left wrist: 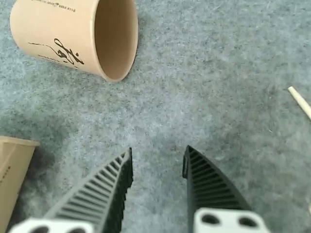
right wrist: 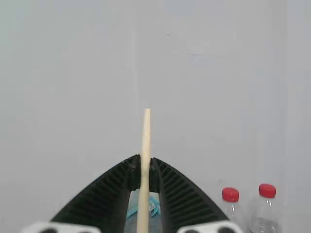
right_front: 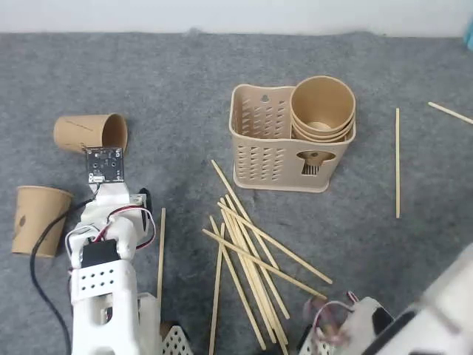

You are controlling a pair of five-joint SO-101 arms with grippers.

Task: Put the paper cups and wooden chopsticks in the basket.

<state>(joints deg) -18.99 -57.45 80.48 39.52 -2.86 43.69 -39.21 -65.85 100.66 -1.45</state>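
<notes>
The left gripper (left wrist: pixel 158 154) hangs low over the grey mat (left wrist: pixel 218 73), fingers parted a modest way with nothing between them. A tipped cup (left wrist: pixel 73 34) lies just ahead of it, at the table's 9 o'clock. A second cup (right_front: pixel 37 218) sits at that cup's 7 o'clock. The right gripper (right wrist: pixel 144 167) is clamped on one chopstick (right wrist: pixel 146 136), raised toward the wall. The basket (right_front: pixel 259 140) sits mid-table with stacked cups (right_front: pixel 323 107) in its 3 o'clock compartment. A chopstick pile (right_front: pixel 251 259) lies at its 6 o'clock.

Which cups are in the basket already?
The stacked cups, nested in the basket, right compartment. The two loose cups lie on the carpet.
</notes>
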